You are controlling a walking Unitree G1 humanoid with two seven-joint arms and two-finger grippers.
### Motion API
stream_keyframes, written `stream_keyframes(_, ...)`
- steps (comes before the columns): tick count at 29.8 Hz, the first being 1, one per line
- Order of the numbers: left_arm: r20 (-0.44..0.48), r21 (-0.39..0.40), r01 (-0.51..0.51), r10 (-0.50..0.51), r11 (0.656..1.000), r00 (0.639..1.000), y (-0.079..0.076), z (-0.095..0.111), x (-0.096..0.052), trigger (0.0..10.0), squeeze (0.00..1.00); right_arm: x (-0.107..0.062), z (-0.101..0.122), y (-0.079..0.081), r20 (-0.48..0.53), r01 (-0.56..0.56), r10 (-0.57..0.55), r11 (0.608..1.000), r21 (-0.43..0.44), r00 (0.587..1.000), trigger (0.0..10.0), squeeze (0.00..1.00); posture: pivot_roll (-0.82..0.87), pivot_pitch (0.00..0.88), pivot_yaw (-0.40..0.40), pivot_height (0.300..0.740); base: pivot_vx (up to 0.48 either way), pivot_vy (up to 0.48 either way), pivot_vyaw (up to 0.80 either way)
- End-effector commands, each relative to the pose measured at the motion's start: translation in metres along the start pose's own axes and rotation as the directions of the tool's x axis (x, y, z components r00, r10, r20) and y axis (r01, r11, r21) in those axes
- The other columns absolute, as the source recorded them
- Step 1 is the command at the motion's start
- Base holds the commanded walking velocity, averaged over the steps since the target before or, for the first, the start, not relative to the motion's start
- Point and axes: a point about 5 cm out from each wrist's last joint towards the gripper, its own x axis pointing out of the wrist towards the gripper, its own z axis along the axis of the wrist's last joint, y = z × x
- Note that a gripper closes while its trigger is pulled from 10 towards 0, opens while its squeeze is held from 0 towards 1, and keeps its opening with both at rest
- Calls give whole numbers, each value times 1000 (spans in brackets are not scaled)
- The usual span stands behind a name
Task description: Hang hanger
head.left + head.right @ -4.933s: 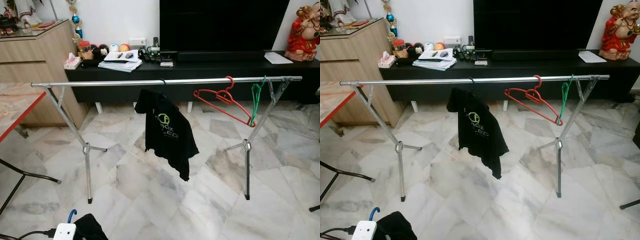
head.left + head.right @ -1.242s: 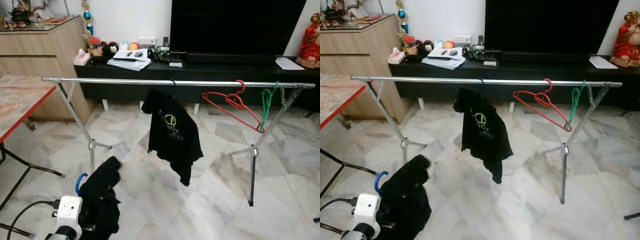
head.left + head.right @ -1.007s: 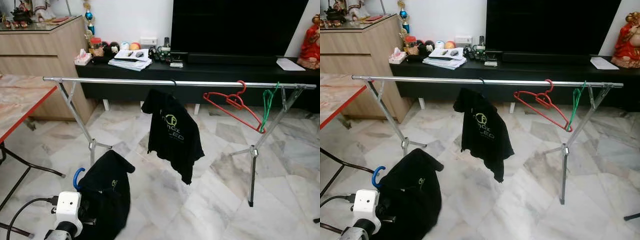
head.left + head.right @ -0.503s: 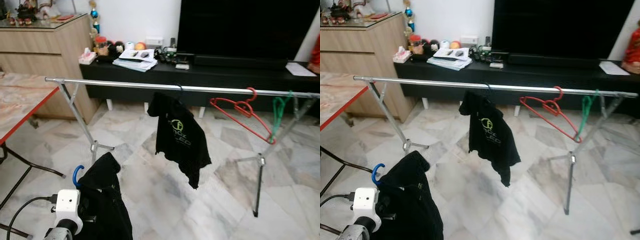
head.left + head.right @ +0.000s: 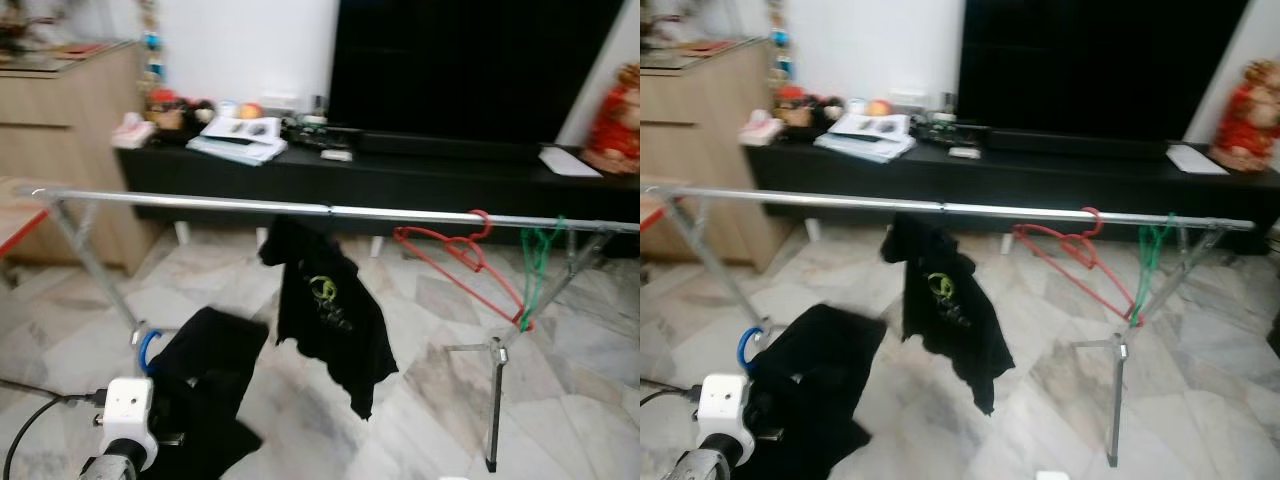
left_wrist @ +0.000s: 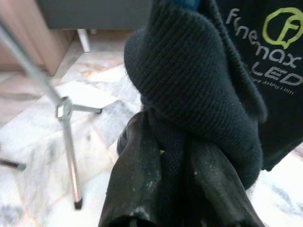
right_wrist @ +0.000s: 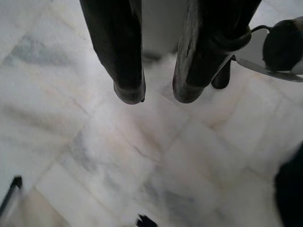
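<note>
Left eye view: the left hand (image 5: 175, 400) sits low at the robot's left, carrying a black garment (image 5: 205, 385) on a hanger whose blue hook (image 5: 146, 348) curls up beside it. The silver rail (image 5: 200, 203) of the drying rack runs across the scene above and ahead of that hand, its long axis lying side to side. The hook has to rise and go forward to reach the bare stretch of rail left of the hanging black T-shirt (image 5: 325, 315). A red hanger (image 5: 462, 255) and a green hanger (image 5: 538, 255) hang further right. The left arm is plainly the nearer one.

Right eye view: the same layout, with the garment below the rail's open left part and a black TV console (image 5: 970, 160) behind.

Left wrist view: the black fingers (image 6: 137, 189) are clamped narrow on a bunched fold of the knit garment. On the T-shirt (image 6: 265, 56) beyond, pale print reads "finemax" over "LED", beside a lime circle with an "f".

Right wrist view: the right hand (image 7: 152, 92) hangs idle over the marble floor (image 7: 118, 156), fingers slightly parted and holding nothing.
</note>
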Motion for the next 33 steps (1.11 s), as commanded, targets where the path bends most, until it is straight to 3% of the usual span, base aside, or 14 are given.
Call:
stream_keyframes(1, 56, 7, 23, -23, 1000, 998, -6, 15, 8, 10000, 0, -3, -6, -11, -21, 32, -31, 999, 14, 999, 10000, 0, 110, 0, -3, 740, 420, 0, 0)
stream_keyframes(14, 59, 10, -11, 11, 1000, 998, 4, 23, 15, 10000, 0, -2, -4, -10, -16, 23, -23, 1000, 13, 1000, 10000, 0, 107, 0, -1, 740, 403, 0, 0)
stream_keyframes(19, 54, 21, 11, -12, 1000, 998, 3, 31, 23, 10000, 0, -2, -3, -10, -15, 21, -21, 1000, 14, 1000, 10000, 0, 102, 0, 1, 740, 0, 0, 0)
stream_keyframes(22, 65, 55, 46, -49, 997, 997, 2, 40, 29, 10000, 0, -2, -3, -9, -13, 20, -20, 1000, 18, 1000, 10000, 0, 93, 0, 4, 740, 0, 0, 0)
stream_keyframes(27, 5, 204, 208, -213, 957, 977, -4, 53, 40, 10000, 0, -1, 0, -9, -9, 19, -19, 1000, 21, 1000, 10000, 0, 90, 0, 3, 740, 0, 0, 0)
stream_keyframes(33, -57, 254, 262, -256, 931, 965, -6, 65, 56, 10000, 0, 0, 4, -7, -2, 12, -12, 1000, 15, 1000, 10000, 0, 73, 0, 2, 740, 0, 0, 0)
